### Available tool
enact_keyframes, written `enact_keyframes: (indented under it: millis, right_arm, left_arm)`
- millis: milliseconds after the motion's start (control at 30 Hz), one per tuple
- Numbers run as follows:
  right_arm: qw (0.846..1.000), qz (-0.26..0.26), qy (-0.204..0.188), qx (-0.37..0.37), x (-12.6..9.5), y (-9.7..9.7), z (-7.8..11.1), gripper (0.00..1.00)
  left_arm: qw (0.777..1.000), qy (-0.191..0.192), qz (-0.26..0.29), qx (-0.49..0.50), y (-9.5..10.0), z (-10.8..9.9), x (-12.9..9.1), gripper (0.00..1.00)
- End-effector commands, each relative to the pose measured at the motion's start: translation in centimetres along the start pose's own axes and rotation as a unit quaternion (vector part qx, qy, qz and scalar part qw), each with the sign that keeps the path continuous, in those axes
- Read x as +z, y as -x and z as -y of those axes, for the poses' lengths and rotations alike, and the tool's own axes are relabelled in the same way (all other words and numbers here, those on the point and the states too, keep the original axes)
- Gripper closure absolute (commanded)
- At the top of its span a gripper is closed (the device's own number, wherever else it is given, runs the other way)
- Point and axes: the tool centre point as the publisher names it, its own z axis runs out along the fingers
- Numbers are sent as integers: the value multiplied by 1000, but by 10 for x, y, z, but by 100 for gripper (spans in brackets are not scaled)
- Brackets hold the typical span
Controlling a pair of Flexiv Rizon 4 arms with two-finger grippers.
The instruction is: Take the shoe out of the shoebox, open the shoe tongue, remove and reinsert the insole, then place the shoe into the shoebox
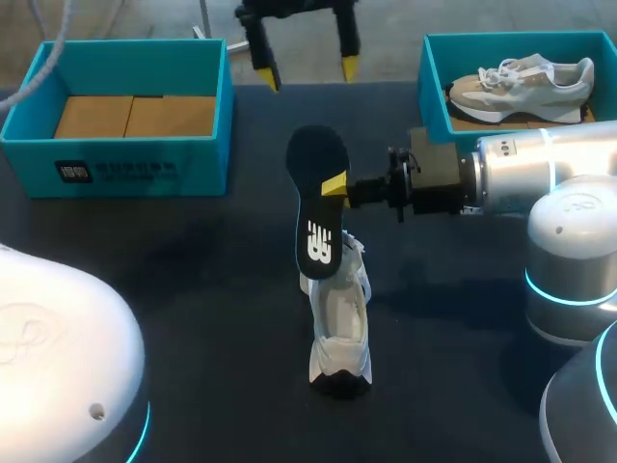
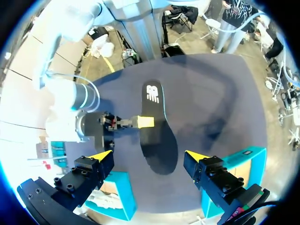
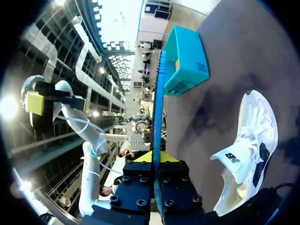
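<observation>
The long, flat black insole with a white logo [image 1: 318, 207] is hanging in the air over the middle of the table, outside both boxes, with its logo end dipping toward the shoe. The right gripper [image 1: 335, 185] is pinching it about halfway along its long edge, one yellow-tipped finger pressing on each face. In the right wrist view the insole [image 3: 158, 108] is showing edge-on, rising straight out from between that gripper's [image 3: 157, 157] fingers. In the left wrist view the insole [image 2: 158, 129] is lying broadside ahead of the left gripper [image 2: 149, 155], and the right gripper [image 2: 146, 122] is clamping it from the side.

Just under the insole's lower end, the white lace-up sneaker [image 1: 339, 323] is sitting on its sole on the dark matte table [image 1: 193, 289], out of the shoeboxes. Its logo-marked tongue [image 3: 230, 157] is sticking up, away from the laces.

The left gripper [image 1: 308, 69] is hovering over the table's far edge, beyond the insole, with its fingers spread wide and gripping nothing.

An open teal cardboard shoebox [image 1: 116, 159] is standing at the far left, its brown cardboard floor showing; it is also appearing ahead of the right gripper [image 3: 185, 61]. A second teal shoebox [image 1: 434, 92] at the far right is holding a beige-and-white sneaker [image 1: 521, 82], just behind the right arm.
</observation>
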Motion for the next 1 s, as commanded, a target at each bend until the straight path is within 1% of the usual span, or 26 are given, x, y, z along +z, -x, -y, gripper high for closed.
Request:
enact_keyframes:
  millis: [33, 133, 267, 533, 667, 767, 800, 1000]
  right_arm:
    - [1000, 1, 1, 1, 2, 0, 0, 100]
    - [1000, 1, 1, 1, 2, 0, 0, 100]
    - [1000, 1, 1, 1, 2, 0, 0, 100]
    - [1000, 1, 1, 1, 2, 0, 0, 100]
    - [1000, 1, 1, 1, 2, 0, 0, 100]
    - [1000, 1, 1, 1, 2, 0, 0, 100]
    - [1000, 1, 1, 1, 2, 0, 0, 100]
    - [1000, 1, 1, 1, 2, 0, 0, 100]
  left_arm:
    - [986, 33, 162, 12, -35, 24, 4, 0]
    - [976, 44, 213, 11, -44, 31, 5, 0]
    - [964, 61, 260, -5, -54, 33, 8, 0]
    - [932, 77, 355, -13, -63, 36, 12, 0]
    - [915, 88, 393, -16, -67, 38, 12, 0]
    - [904, 96, 414, -35, -74, 36, 11, 0]
    - [904, 97, 414, -43, -77, 35, 10, 0]
    - [904, 97, 414, -43, -77, 35, 10, 0]
